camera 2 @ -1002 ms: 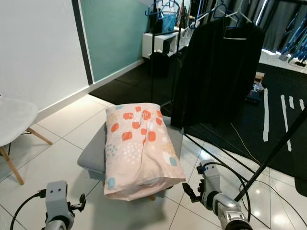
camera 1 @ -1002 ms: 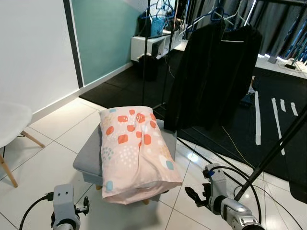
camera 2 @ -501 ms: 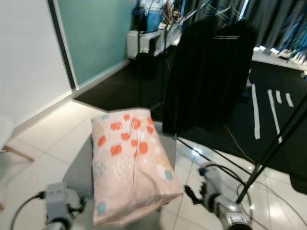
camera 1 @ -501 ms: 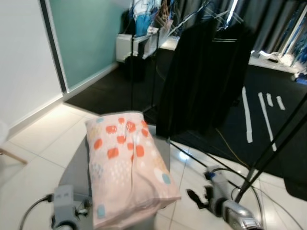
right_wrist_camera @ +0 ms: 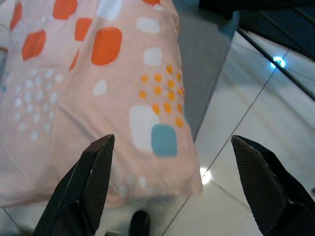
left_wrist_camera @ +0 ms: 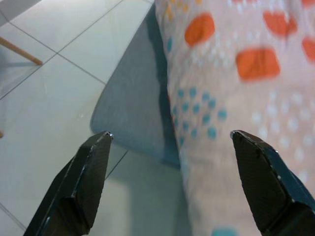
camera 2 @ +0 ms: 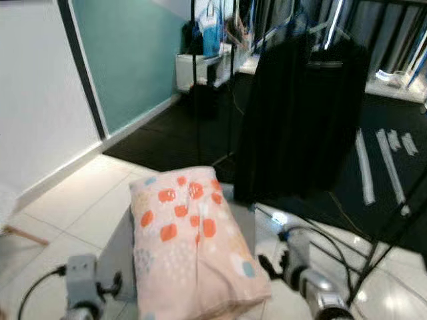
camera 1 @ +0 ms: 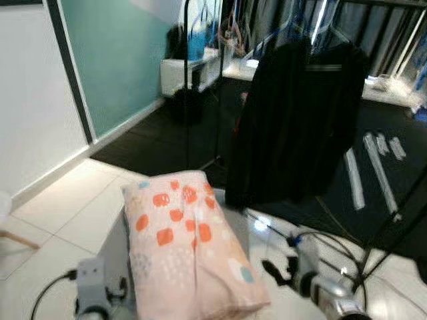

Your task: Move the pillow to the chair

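**Both grippers wide open, pillow sitting on the grey stool**

Starting at the left gripper (left_wrist_camera: 170, 184): its two black fingers (left_wrist_camera: 81, 184) are spread far apart with nothing between them, aimed down at the near left edge of the pillow (left_wrist_camera: 236, 98) and the grey stool (left_wrist_camera: 135, 113) under it. It isn't touching either one. In the head view the left gripper (camera 1: 93, 297) sits low at the near left, just beside the stool's near left corner.

The right gripper (right_wrist_camera: 172, 189) looks the same: fingers (right_wrist_camera: 86, 189) splayed wide, holding nothing, hovering off the pillow's near right corner, with the shiny white tile floor (right_wrist_camera: 246, 128) showing past it. In the head view the right gripper (camera 1: 277, 273) is at the near right, close to the pillow's right edge but apart from it.

The pillow (camera 1: 190, 250) is pale pink with orange blotches plus small blue, white and teal patches. It lies lengthwise on the grey stool (camera 1: 117, 250) and overhangs it at the near end.

Further out, a black garment (camera 1: 293, 120) hangs from a clothes rack (camera 1: 190, 80) just beyond the stool to the right. Black cables (camera 1: 333, 247) run over the tiles near the right arm. On the far left there's a white wall (camera 1: 30, 100) beside a teal panel (camera 1: 113, 60), and the floor turns dark further back. At the left edge, a thin wooden leg (camera 1: 17, 239) pokes in; the head views are a bit blurry, so what it belongs to is hard to tell.
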Controlling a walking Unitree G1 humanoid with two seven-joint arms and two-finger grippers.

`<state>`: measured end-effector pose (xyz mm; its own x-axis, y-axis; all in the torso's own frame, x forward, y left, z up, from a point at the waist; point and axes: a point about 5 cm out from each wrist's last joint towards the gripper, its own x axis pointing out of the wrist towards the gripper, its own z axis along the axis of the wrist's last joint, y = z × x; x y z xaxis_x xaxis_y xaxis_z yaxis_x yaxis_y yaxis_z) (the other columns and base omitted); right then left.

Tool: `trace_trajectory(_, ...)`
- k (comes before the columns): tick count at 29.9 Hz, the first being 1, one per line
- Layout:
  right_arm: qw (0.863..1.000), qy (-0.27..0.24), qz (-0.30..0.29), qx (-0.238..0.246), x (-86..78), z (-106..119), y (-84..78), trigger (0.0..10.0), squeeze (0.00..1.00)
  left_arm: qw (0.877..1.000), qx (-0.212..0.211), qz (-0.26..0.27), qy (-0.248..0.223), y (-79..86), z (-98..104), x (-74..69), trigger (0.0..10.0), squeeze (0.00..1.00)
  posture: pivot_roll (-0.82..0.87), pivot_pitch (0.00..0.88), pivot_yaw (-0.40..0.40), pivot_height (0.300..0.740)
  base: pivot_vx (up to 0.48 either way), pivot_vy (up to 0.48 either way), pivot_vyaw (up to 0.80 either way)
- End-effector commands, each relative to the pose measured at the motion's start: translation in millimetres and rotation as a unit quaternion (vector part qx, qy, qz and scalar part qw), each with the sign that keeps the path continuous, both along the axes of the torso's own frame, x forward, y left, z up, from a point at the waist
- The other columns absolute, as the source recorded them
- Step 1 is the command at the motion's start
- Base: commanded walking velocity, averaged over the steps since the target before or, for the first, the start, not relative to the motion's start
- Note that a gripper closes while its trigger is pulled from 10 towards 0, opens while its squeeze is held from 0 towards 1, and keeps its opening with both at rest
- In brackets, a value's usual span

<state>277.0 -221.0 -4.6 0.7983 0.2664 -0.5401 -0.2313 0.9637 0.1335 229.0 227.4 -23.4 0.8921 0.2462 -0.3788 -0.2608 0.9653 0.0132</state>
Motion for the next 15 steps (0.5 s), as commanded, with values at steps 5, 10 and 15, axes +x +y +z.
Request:
trace_trajectory(5,1.0,-0.003,0.005,0.0,3.3,1.8,3.9,10.0,0.0,1.0,-0.013,0.018,0.019,6.1,-8.3,-10.0,10.0,0.0,-0.11,0.0,-0.096,0.74,0.0,0.0,0.0)
trace_trajectory(10,1.0,0.0,0.012,0.0,3.1,1.6,4.3,10.0,0.0,1.0,-0.011,0.009,0.022,4.6,-8.3,-8.5,10.0,0.0,-0.11,0.0,-0.093,0.74,0.0,-0.283,0.0)
trace_trajectory(15,1.0,-0.004,0.007,0.021,5.0,3.9,4.7,10.0,0.0,1.0,-0.009,0.014,0.018,2.9,-7.0,-6.2,10.0,0.0,-0.11,0.0,-0.092,0.74,0.0,-0.469,0.41)
